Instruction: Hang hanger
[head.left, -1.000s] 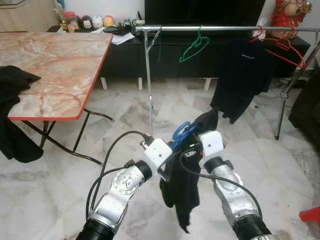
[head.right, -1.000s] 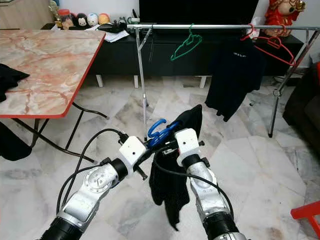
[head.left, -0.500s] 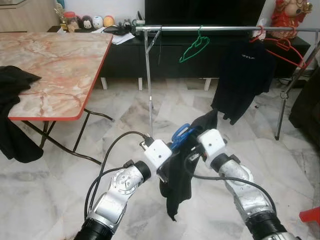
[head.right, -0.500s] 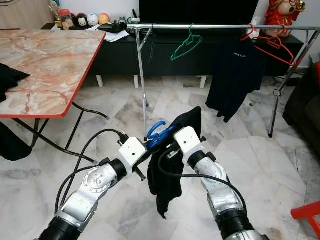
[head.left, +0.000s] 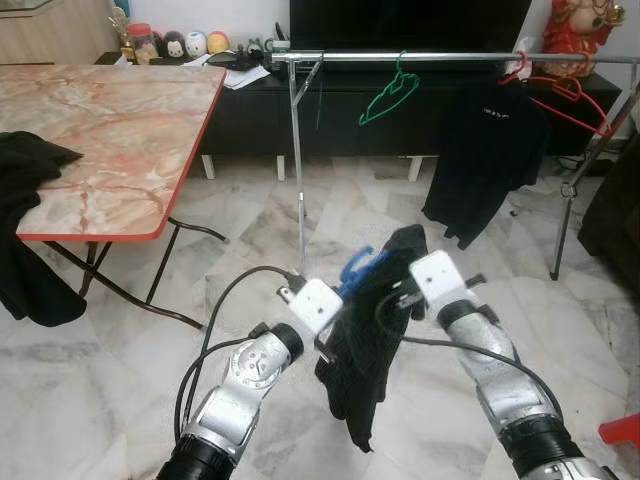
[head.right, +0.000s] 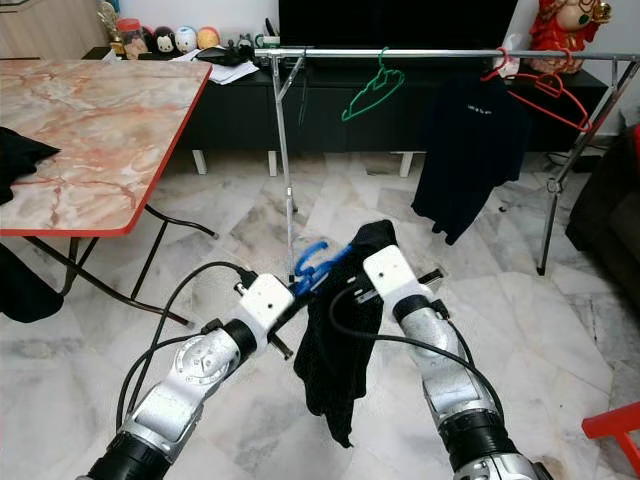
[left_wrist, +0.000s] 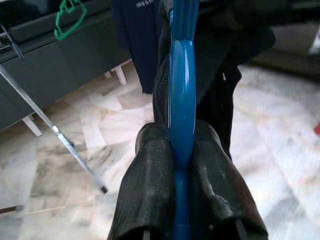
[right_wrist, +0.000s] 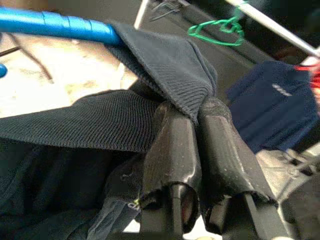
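Note:
A blue hanger (head.left: 357, 268) with a black garment (head.left: 362, 345) draped on it hangs low in front of me, above the marble floor. My left gripper (left_wrist: 181, 150) is shut on the blue hanger's bar (left_wrist: 181, 100). My right gripper (right_wrist: 196, 117) is shut on a fold of the black garment's collar (right_wrist: 175, 65), just right of the hanger (right_wrist: 55, 26). The silver clothes rail (head.left: 450, 57) runs across the back, well beyond both arms. A green hanger (head.left: 388, 97), a dark shirt (head.left: 485, 150) and a red hanger (head.left: 565, 95) hang from it.
A marble-topped folding table (head.left: 110, 140) stands at the left with black cloth (head.left: 22, 165) over its edge. The rail's near upright (head.left: 298, 170) stands just ahead. A black TV cabinet (head.left: 250, 115) lines the back wall. A red object (head.left: 622, 430) sits at the lower right.
My right arm has swung out to the right and forward with the garment's collar, spreading the cloth over the hanger. The left arm holds almost still.

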